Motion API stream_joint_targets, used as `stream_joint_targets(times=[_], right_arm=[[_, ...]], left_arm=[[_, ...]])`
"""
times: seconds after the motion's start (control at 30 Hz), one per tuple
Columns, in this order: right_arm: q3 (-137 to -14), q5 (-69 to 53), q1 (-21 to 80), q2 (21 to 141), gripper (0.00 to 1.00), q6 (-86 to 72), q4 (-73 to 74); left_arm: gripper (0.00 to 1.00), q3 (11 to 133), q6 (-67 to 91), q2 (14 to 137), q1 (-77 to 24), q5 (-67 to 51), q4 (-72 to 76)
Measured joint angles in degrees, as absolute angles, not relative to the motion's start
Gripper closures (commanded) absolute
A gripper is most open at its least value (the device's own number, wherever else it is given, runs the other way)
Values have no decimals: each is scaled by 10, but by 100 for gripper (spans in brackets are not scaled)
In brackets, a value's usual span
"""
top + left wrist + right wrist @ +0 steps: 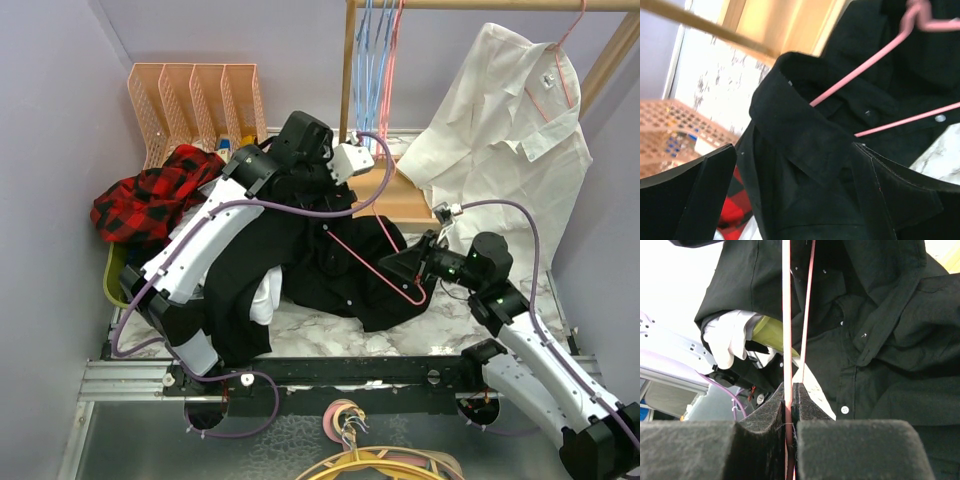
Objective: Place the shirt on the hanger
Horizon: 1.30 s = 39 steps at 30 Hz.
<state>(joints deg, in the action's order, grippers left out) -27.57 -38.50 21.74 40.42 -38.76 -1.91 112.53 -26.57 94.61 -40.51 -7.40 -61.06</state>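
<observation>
R gripper (791, 390): clamped tight on the hanger (786, 315), wire pinched betw. the pads.
Table (310, 325): marble top, shirt (330, 270) heaped mid-table betw. both arms.
Shirt: black, crumpled, collar open, pale btns showing.
Hanger: pink wire lying across shirt front; one arm runs in under collar.
L gripper (794, 147): fingers wide apart, collar fold betw. them, nothing gripped.
Plaid garment (150, 200): red/black, far left, beside peach wire racks (195, 100).
White shirt (500, 120): hung far right on wooden rail (480, 5), blue hangers (372, 50) alongside.
</observation>
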Motion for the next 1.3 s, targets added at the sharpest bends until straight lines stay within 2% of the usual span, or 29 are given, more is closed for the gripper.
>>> stream_joint_targets(times=[0.13, 0.33, 0.73, 0.77, 0.83, 1.0, 1.03, 1.17, 1.3], right_arm=[[-272, -384, 217, 413, 99, -387, -44], [-269, -384, 217, 444, 99, -383, -81], [-266, -385, 217, 473, 99, -373, -112], [-265, -387, 217, 473, 99, -372, -114], [-265, -388, 217, 473, 99, -372, -117], [-263, -391, 217, 471, 99, -372, -121], [-262, -391, 217, 469, 99, -372, -121], [-252, -391, 217, 460, 99, -372, -121], [-246, -391, 217, 451, 99, -372, -121]], left_arm=[[1, 1092, -272, 939, -365, -39, -602], [1, 1091, -299, 907, -223, -74, -662], [12, 975, -336, 763, -216, -133, -770], [17, 957, -336, 760, -214, -132, -771], [32, 924, -336, 760, -213, -120, -770], [88, 870, -331, 762, -203, -75, -756], [93, 870, -331, 762, -203, -67, -750], [94, 888, -328, 764, -194, -33, -726], [93, 966, -328, 779, -187, -6, -710]])
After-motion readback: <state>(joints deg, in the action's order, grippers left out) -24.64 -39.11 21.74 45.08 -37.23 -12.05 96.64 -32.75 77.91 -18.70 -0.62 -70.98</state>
